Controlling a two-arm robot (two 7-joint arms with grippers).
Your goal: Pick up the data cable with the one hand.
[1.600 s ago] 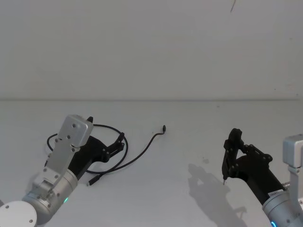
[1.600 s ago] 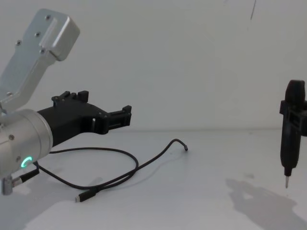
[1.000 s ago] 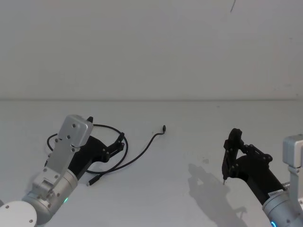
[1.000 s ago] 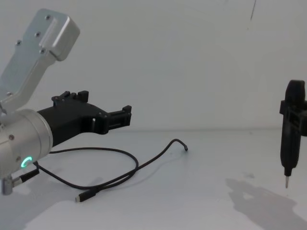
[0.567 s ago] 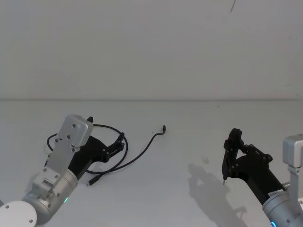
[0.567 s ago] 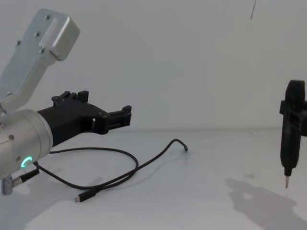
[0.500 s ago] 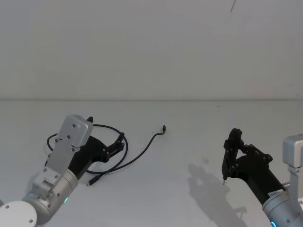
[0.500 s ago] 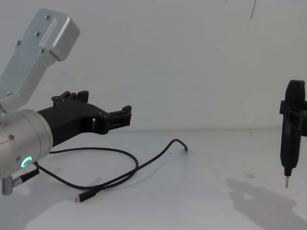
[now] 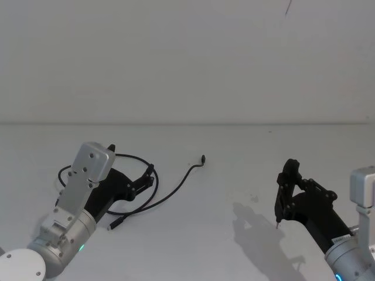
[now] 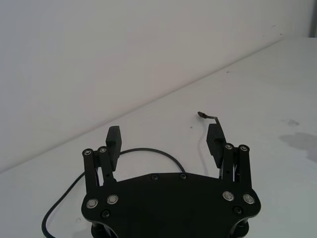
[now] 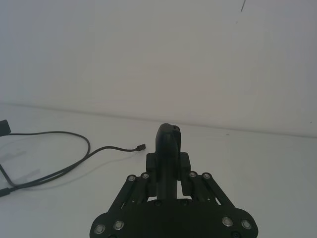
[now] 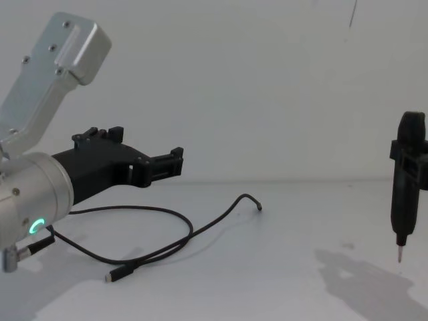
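Left hand (image 10: 164, 138) still hovers wide open, empty, above the unmoved data cable (image 12: 192, 231).

The left arm (image 9: 61, 231) reaches in from the near left corner with a green light ring (image 12: 35, 226) lit on its wrist. Its left gripper (image 9: 149, 174) points forward and to the right, held level, its fingers (image 10: 113, 138) spread wide apart with nothing between them. The right arm (image 9: 351, 252) comes in from the near right corner, its right gripper (image 11: 168, 161) closed around a slim black stick tool (image 12: 403, 194) that hangs tip down.
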